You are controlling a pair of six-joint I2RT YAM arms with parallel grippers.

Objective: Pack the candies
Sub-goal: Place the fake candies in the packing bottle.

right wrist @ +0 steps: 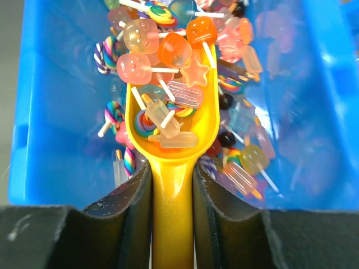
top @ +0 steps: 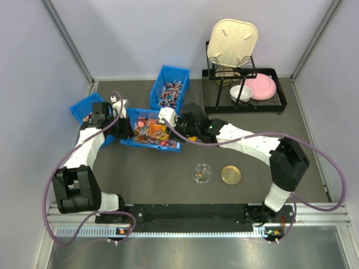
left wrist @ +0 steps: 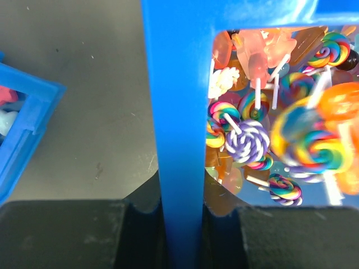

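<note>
1. Dark grey desk [top: 168,185] inside a pale-walled enclosure. A black wire dish rack [top: 269,106] stands far right and isn't involved.
2. The tiny mixed-colour candies [right wrist: 168,50] are swirl lollies on thin white sticks plus translucent orange and pink pieces. They're heaped in the open blue plastic bin [top: 151,144] at centre-left of the desk. A heap already lies in the bowl of the yellow plastic scoop [right wrist: 171,168].
3. Handling, my read: light, loose and glossy, so they'll slide and roll, and the sticks will snag neighbours. Too small to pinch singly. Take them by scoop, load low in the bowl, scoop level.
4. Right pincer [right wrist: 171,179]: clamped on the scoop's handle, a finger either side, scoop pointing straight out. The arm stretches leftward across the desk, wrist over the bin's right end, scoop bowl lifted above the pile.
5. Left pincer [left wrist: 179,221]: clamped across the bin's side wall, one finger on the candy side and one on the desk side, bracing the bin. The arm reaches forward from its base, wrist at the bin's left end.
6. Likely target: the clear round container [top: 202,174] near front centre. A gold round lid [top: 230,175] lies just beside it. Something small sits inside the container; can't tell what.
7. Risk: small mouth against a full scoop, so spill on the tilt.
</note>
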